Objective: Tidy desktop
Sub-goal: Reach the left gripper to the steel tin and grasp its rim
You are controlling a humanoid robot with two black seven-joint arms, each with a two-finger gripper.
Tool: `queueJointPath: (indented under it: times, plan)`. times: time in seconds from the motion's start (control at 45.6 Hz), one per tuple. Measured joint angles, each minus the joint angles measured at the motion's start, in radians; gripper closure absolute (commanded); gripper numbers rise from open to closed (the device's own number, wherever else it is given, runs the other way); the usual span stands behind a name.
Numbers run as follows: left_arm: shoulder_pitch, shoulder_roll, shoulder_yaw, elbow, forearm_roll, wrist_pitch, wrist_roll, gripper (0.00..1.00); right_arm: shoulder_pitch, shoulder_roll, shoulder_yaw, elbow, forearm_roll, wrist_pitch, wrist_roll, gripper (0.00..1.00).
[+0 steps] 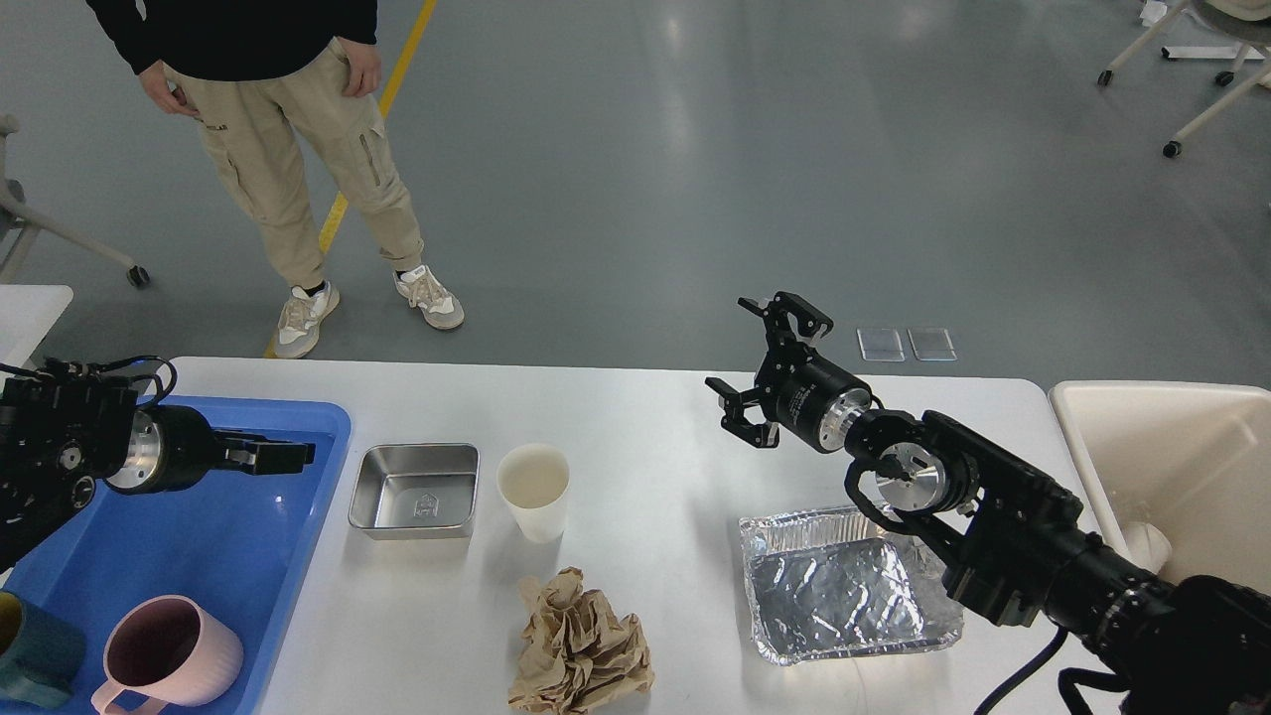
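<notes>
The white desktop (635,417) carries a small steel tray (414,492), a white paper cup (534,492), a crumpled wad of brown paper (581,645) and an empty foil tray (844,586). My right gripper (728,344) hovers open and empty above the table's far edge, beyond the foil tray and right of the cup. My left gripper (270,455) reaches in from the left over the blue tray (218,526). It points toward the steel tray and is seen side-on, so its fingers cannot be told apart.
A pink mug (169,655) and a teal mug (30,660) sit in the blue tray's near end. A cream bin (1162,447) stands at the table's right end with a white object (1147,541) inside. A person (288,149) stands beyond the far left corner.
</notes>
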Motion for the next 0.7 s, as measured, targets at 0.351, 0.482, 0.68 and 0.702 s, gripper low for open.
queueJointPath:
  times: [0.351,0.482,0.68,0.702]
  plan:
    - [0.003,-0.126,0.004,0.080,-0.006,0.006,0.002,0.03,-0.006,-0.003,0.001,0.005,0.000,-0.003,0.002,0.00]
    - [0.010,-0.154,0.006,0.094,-0.007,0.008,0.003,0.03,-0.007,-0.007,0.001,0.010,0.000,-0.003,0.002,0.00]
    - [0.013,-0.173,0.006,0.114,-0.008,0.016,0.000,0.04,-0.009,-0.010,0.001,0.013,0.000,-0.003,0.002,0.00]
    - [0.013,-0.175,0.006,0.116,-0.008,0.016,0.000,0.04,-0.009,-0.010,0.001,0.013,0.000,-0.003,0.002,0.00]
